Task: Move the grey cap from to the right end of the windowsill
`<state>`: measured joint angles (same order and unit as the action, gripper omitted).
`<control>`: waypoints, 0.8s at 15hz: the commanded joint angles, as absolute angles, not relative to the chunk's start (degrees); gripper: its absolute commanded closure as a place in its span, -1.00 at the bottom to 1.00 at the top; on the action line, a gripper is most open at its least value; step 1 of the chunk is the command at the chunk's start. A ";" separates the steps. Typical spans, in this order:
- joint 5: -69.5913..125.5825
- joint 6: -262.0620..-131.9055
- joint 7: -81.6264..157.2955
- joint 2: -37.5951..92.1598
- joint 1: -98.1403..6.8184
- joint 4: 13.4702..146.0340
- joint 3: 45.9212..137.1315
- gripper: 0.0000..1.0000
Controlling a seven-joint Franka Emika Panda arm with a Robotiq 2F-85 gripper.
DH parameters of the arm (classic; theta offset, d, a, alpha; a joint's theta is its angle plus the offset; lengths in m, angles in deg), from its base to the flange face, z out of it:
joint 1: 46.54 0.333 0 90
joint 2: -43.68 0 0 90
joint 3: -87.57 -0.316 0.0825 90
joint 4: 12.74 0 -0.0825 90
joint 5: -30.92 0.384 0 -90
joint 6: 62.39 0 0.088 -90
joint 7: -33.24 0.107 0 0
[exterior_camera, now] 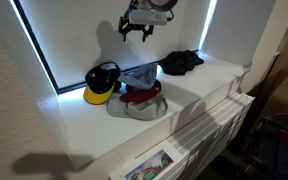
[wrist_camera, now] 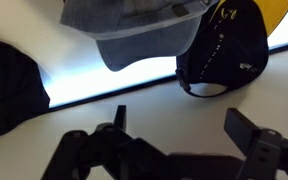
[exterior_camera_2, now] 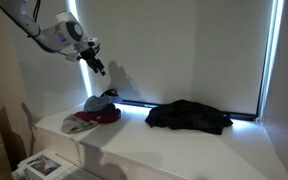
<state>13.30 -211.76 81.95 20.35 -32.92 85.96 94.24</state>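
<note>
The grey cap point(exterior_camera: 141, 73) lies on top of a pile of caps on the white windowsill point(exterior_camera: 214, 80), against the window blind. It also shows in an exterior view point(exterior_camera_2: 102, 99) and at the top of the wrist view point(wrist_camera: 134, 30). My gripper point(exterior_camera: 134, 35) hangs in the air above the pile, apart from it, also seen in an exterior view point(exterior_camera_2: 99, 67). In the wrist view its two black fingers point(wrist_camera: 179, 122) are spread wide with nothing between them.
A maroon cap point(exterior_camera: 142, 96) lies under the grey one. A black and yellow cap point(exterior_camera: 102, 83) sits beside it, also in the wrist view point(wrist_camera: 224, 50). A black garment point(exterior_camera: 182, 62) point(exterior_camera_2: 189, 117) lies further along the sill. A radiator point(exterior_camera: 209, 125) runs below.
</note>
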 commanded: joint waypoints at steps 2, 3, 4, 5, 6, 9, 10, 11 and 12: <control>20.77 -204.04 79.37 20.37 -33.79 85.88 91.10 -1.00; 21.07 -202.19 81.29 20.28 -33.27 85.82 91.52 -1.00; 19.95 -200.87 84.06 20.15 -32.37 85.67 92.50 -1.00; 19.60 -203.42 81.83 20.34 -33.02 85.92 91.76 -1.00; 19.55 -202.47 82.90 20.32 -32.98 85.93 91.73 -1.00; 19.52 -201.78 83.64 20.32 -33.02 85.93 91.79 -1.00; 15.65 -199.14 87.46 19.45 -31.35 85.22 94.10 -1.00; 13.23 -197.57 90.60 19.06 -30.96 85.42 95.60 -1.00; 11.55 -195.73 93.06 19.00 -31.19 85.83 96.23 -1.00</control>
<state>16.01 -199.89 87.09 20.16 -32.08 86.03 93.38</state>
